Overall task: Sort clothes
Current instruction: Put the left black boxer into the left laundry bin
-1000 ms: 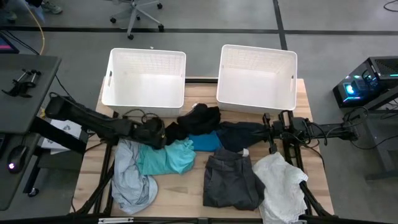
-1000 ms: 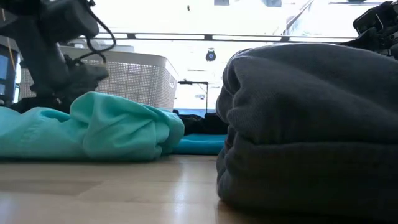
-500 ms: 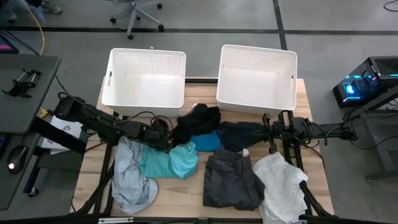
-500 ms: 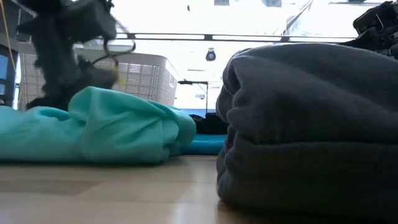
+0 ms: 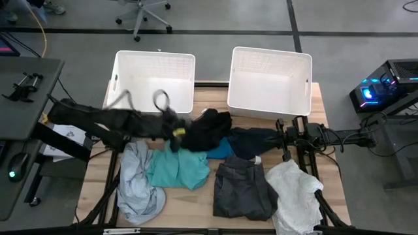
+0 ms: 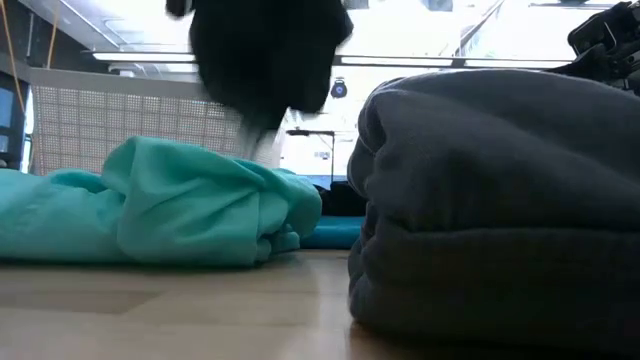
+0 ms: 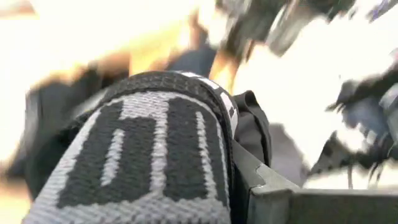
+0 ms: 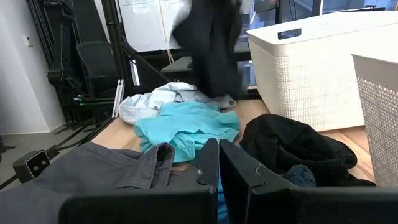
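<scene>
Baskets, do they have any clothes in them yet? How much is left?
Nothing is sorted: both white baskets are empty. The left gripper holds a black garment in the air. The teal shirt, grey garment and the rest lie on the table; right gripper rests nearby.

Teal garment (image 5: 177, 168); dark grey garment (image 5: 243, 190); seemingly black-and-grey lettered fabric (image 7: 143, 155).

Bright backlight, motion-blurred wrist view

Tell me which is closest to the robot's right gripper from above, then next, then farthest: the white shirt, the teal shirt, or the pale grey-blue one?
From the right gripper:
1. White shirt, front right corner.
2. Teal shirt, left of middle.
3. Pale grey-blue garment, far left front.
</scene>
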`<action>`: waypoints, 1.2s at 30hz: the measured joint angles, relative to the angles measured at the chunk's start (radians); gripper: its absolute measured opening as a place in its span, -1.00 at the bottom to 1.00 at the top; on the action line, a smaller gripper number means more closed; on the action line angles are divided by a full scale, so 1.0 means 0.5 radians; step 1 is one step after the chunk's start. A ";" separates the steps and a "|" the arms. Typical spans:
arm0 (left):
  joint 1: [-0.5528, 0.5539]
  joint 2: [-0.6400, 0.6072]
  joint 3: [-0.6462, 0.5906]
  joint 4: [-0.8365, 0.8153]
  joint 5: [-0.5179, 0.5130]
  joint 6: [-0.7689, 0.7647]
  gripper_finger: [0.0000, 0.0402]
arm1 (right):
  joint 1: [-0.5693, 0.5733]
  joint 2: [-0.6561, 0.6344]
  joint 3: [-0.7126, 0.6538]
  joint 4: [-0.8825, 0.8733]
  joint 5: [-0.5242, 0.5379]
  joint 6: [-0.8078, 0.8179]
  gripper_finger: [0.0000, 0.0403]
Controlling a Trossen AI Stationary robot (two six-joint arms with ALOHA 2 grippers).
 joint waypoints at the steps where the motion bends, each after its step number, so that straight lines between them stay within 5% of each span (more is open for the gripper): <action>1: 0.017 -0.002 0.082 0.018 -0.086 0.074 -0.99 | 0.000 0.000 0.000 -0.001 0.000 0.000 -1.00; 8: 0.232 -0.002 0.584 0.048 -0.658 0.833 -1.00 | 0.000 0.000 0.000 0.000 0.000 0.000 -1.00; 11: 0.418 0.000 0.703 -0.058 -0.743 1.086 -1.00 | 0.000 0.000 -0.001 -0.001 0.000 0.000 -1.00; 14: 0.654 0.000 0.764 -0.338 -0.730 1.058 -1.00 | 0.000 -0.001 -0.001 0.000 0.000 0.000 -1.00; 23: 1.268 0.061 0.590 -1.448 -0.475 0.361 -0.94 | 0.000 0.000 -0.001 -0.001 0.000 0.000 -1.00; 29: 1.428 0.126 0.354 -1.574 -0.375 0.278 -0.63 | 0.000 0.000 0.000 0.000 0.000 0.000 -1.00; 36: 1.582 0.177 0.360 -1.565 -0.125 0.390 -0.16 | 0.000 0.000 0.000 -0.001 0.000 0.000 -1.00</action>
